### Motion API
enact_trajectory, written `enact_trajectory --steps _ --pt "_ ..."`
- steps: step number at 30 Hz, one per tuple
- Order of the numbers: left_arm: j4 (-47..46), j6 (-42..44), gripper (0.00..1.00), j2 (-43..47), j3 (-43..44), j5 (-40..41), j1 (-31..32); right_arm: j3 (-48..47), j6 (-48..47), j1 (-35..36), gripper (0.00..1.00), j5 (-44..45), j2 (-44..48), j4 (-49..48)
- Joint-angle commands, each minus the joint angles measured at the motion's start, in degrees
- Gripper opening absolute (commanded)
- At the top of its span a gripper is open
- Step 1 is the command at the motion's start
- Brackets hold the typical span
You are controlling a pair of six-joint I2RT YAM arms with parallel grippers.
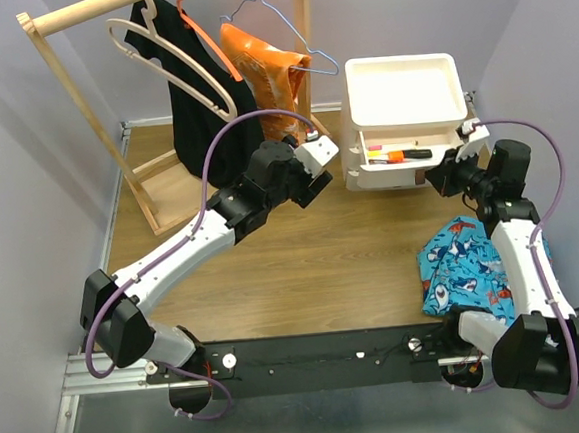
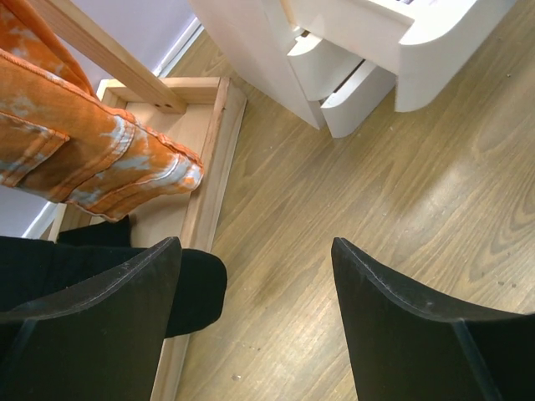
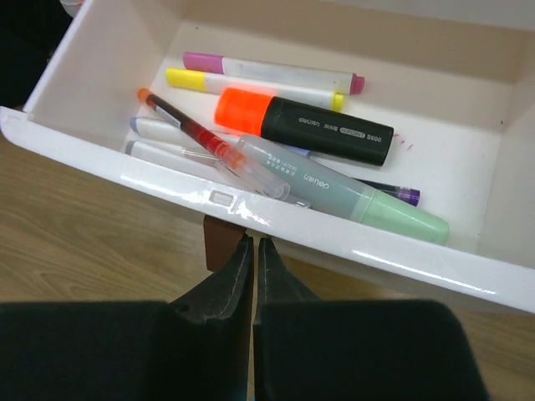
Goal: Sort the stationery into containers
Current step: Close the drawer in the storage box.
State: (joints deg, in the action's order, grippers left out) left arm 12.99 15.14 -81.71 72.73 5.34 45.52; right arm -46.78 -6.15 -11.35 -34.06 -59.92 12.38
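The white drawer unit point(image 1: 403, 119) stands at the back right, its top drawer point(image 3: 167, 182) pulled out. In the drawer lie an orange-and-black highlighter point(image 3: 301, 125), a pale green highlighter point(image 3: 368, 205), a red pen point(image 3: 188, 127), a pink-capped marker point(image 3: 267, 72), a yellow-capped marker point(image 3: 251, 84) and white pens. My right gripper point(image 3: 254, 242) is shut, its tips against the drawer's front just right of the brown pull tab point(image 3: 217, 244); it also shows in the top view point(image 1: 435, 178). My left gripper point(image 2: 255, 284) is open and empty over bare table, left of the unit point(image 2: 251, 50).
A wooden clothes rack point(image 1: 146, 178) stands at the back left with black and orange garments point(image 1: 262, 63); its base frame point(image 2: 209, 167) and a black garment's hem point(image 2: 196, 288) lie just left of my left gripper. A blue shark-print cloth point(image 1: 464, 263) lies under my right arm.
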Motion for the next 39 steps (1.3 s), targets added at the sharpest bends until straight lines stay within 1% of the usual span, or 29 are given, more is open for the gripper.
enact_trajectory --steps 1,6,11,14,15,19,23,24,25,27,39 --pt "-1.3 -1.1 0.81 -0.3 0.6 -0.8 -0.6 -5.4 1.9 -0.2 0.13 -5.4 -1.0 -7.3" --pt "-1.7 -1.6 0.81 -1.1 0.6 -0.8 -1.0 -5.7 2.5 -0.1 0.13 -7.9 -2.0 -7.1" --pt "-1.4 -1.7 0.81 -1.5 1.1 -1.0 -1.0 -5.4 4.4 0.2 0.14 -7.3 -3.4 -9.8" --pt "-1.0 -1.4 0.81 -1.4 1.4 -0.7 -1.0 -8.4 -0.2 0.3 0.14 -9.3 -2.8 -5.5" --pt "-1.0 -1.4 0.81 -1.3 1.4 -0.6 -1.0 -9.3 -3.3 0.5 0.12 -10.0 -2.1 -2.0" --pt "-1.3 -1.4 0.81 -1.6 1.2 -0.4 -1.0 -11.7 -9.2 1.3 0.10 -12.5 0.1 5.9" --pt "-1.4 -2.1 0.80 -2.0 1.4 -0.9 -1.0 -11.3 -11.4 1.9 0.06 -11.1 1.2 9.7" --pt "-1.3 -2.2 0.81 -2.1 1.5 -1.1 -1.0 -11.0 -11.3 2.0 0.05 -10.4 0.9 10.5" --pt "-1.0 -2.2 0.80 -2.3 1.6 -1.2 -1.0 -11.0 -11.3 2.1 0.02 -9.2 0.4 10.9" --pt "-1.0 -2.4 0.80 -2.4 1.8 -1.3 -1.0 -11.5 -11.2 2.2 0.01 -8.4 -1.2 11.7" --pt "-1.2 -2.2 0.80 -1.4 -0.5 -0.6 -1.0 -11.9 -9.2 2.4 0.01 -4.8 -6.5 6.1"
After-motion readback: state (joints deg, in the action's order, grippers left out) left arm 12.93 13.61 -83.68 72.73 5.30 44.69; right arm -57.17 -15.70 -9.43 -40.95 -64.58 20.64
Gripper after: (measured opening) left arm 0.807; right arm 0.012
